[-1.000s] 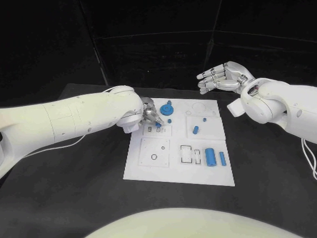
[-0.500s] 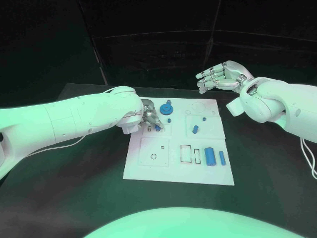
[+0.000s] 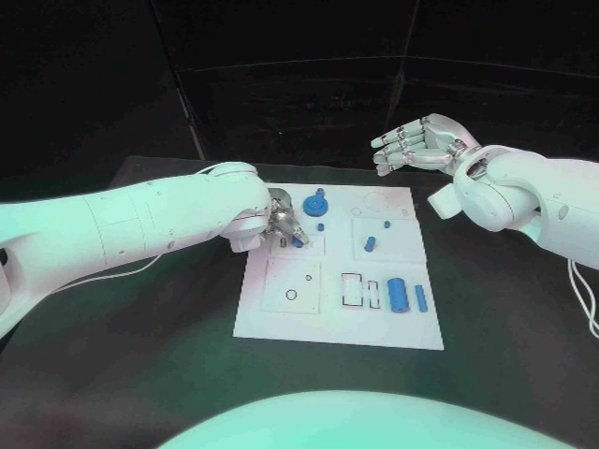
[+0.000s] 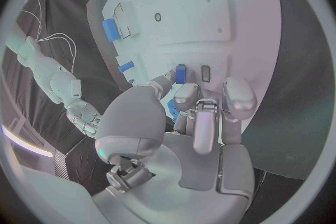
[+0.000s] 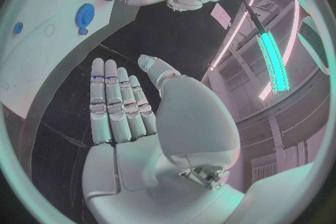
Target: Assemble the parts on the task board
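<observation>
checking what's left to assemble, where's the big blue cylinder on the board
In the head view the big blue cylinder lies on the task board in its near right part, between a thin blue rod and outlined rectangular slots.

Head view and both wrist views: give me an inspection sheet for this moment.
Surface: black table, bare around the board.
Job's things: white task board; blue gear near its far edge; blue cylinder and blue pin lying at the right.
Clutter: nothing seen.
Hands: left hand pinches a small blue part at a board slot; right hand raised, holding nothing.
Cables: white cable beside the left arm.
Surroundings: dark backdrop.
</observation>
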